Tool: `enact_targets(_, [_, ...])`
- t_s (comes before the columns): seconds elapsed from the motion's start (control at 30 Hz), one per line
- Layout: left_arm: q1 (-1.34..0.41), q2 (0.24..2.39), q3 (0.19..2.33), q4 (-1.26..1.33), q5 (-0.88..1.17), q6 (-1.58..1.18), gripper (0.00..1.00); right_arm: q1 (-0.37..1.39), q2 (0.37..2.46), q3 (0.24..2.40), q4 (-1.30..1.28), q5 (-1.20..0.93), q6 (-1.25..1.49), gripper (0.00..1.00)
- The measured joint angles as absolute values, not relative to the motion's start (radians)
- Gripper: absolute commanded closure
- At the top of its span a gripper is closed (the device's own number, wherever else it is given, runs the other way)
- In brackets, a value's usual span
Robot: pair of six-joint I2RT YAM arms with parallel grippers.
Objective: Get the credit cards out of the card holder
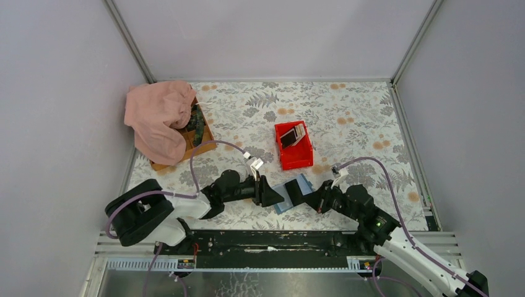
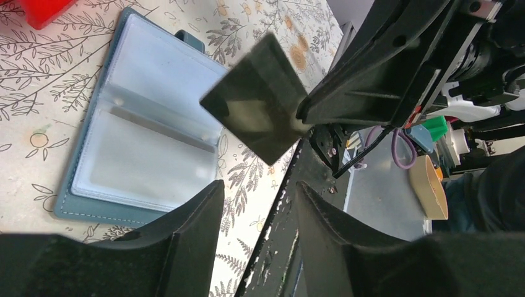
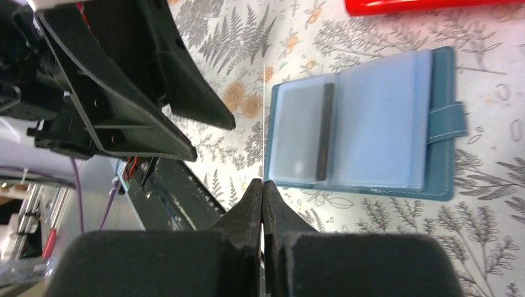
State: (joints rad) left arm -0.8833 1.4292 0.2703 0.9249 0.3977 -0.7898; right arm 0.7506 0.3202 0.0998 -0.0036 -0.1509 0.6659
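Note:
The blue card holder [image 1: 301,183] lies open on the floral table between both grippers, its clear sleeves up [image 2: 148,124]. One sleeve [image 3: 303,133] still shows a card with a dark stripe. A dark credit card [image 2: 257,99] hangs above the table, and my right gripper [image 3: 264,184] is shut on one of its corners. In the right wrist view that card shows only as a thin edge [image 3: 264,124]. My left gripper [image 2: 259,184] is open just to the left of the card and touches nothing. The two grippers face each other [image 1: 286,195].
A red bin [image 1: 293,145] behind the holder has cards [image 1: 292,136] standing in it. At the back left, a pink cloth [image 1: 160,117] drapes over a wooden box [image 1: 201,133]. The black base rail [image 1: 266,238] runs along the near edge.

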Motion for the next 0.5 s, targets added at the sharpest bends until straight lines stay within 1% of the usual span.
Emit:
enact_targets(0.07, [-0.883,1.391,0.279,0.873,0.4,-0.762,0.4,0.75,0.321,0.1,-0.003,-0.192,0.665,1.0])
enact_targets(0.17, [-0.883,1.345,0.285,0.819,0.401,-0.726,0.38,0.75,0.323,0.1,0.001,-0.262,0.664,1.0])
enact_targets(0.43, [-0.883,1.278,0.287,0.722,0.4,-0.672,0.36,0.75,0.29,0.1,0.03,-0.408,0.664,1.0])
enact_targets(0.5, [-0.883,1.276,0.288,0.714,0.401,-0.665,0.39,0.75,0.291,0.1,0.05,-0.436,0.667,1.0])
